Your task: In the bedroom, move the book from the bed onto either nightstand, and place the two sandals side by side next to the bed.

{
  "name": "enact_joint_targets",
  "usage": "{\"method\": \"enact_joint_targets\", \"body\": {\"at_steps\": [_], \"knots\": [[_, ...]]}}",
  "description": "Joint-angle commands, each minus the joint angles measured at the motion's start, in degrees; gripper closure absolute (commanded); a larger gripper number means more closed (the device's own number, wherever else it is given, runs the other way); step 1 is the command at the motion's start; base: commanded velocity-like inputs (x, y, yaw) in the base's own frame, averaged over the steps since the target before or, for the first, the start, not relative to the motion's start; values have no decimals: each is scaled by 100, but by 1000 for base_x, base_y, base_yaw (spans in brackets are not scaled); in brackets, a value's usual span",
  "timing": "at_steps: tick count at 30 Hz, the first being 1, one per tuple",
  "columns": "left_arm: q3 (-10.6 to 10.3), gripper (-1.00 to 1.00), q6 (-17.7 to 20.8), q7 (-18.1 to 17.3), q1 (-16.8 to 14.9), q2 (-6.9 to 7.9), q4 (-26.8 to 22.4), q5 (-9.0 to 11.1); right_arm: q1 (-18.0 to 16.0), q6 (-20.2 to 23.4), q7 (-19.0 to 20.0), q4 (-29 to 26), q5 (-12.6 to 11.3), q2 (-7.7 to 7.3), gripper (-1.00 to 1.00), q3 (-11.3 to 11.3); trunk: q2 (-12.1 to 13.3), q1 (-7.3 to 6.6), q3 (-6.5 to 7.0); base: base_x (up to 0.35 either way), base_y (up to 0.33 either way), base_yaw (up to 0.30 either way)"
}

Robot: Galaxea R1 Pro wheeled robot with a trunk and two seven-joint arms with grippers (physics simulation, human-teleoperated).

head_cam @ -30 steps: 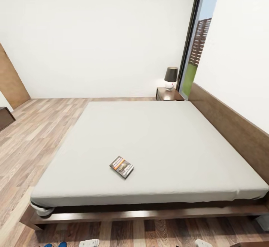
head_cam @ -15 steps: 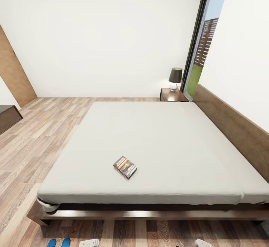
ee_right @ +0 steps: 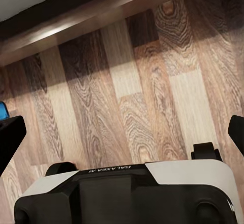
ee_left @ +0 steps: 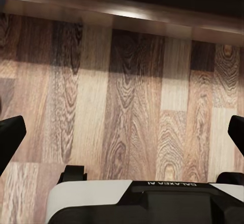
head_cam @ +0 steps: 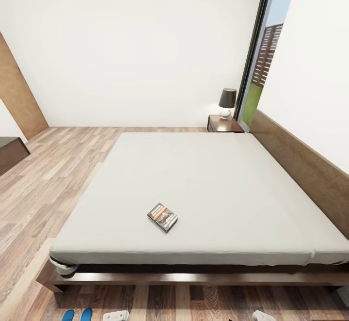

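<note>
The book (head_cam: pixel 162 217), dark with an orange band, lies flat on the pale mattress of the bed (head_cam: pixel 203 175), close to its near edge. The nightstand (head_cam: pixel 224 123) stands at the bed's far corner by the window. Both blue sandals (head_cam: pixel 77 315) lie side by side on the floor at the lower left, in front of the bed's near left corner. A blue edge of a sandal (ee_right: pixel 2 109) also shows in the right wrist view. My left gripper (ee_left: pixel 123 136) and right gripper (ee_right: pixel 123 135) hang open over the wood floor just in front of the bed frame, holding nothing.
A dark-shaded lamp (head_cam: pixel 227 102) stands on the nightstand. The headboard (head_cam: pixel 300 161) runs along the bed's right side, with a tall window (head_cam: pixel 264 54) beyond it. A low dark cabinet (head_cam: pixel 9 153) and a wooden door (head_cam: pixel 19 98) are at the left, past open plank floor (head_cam: pixel 53 175).
Over the last second the whole head view shifted, so the camera moved; the sandals came further into sight at the lower left. Since half a second ago nothing has visibly moved.
</note>
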Motion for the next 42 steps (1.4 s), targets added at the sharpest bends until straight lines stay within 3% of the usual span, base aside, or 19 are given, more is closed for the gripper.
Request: {"method": "enact_joint_targets", "body": {"at_steps": [1,10,42], "knots": [[49,-100,-17,-14,-4,0,4,-43,-6,-10,30,10,-40,-2,-100,-10,33,-20,9,0,0,0],[49,-100,-17,-14,-4,0,4,-43,-6,-16,30,15,-33,-4,-100,-10,394,-218,171,0,0,0],[57,-100,-17,-14,-4,9,4,-43,-6,-28,30,13,-30,2,-100,-9,394,-218,155,0,0,0]]}}
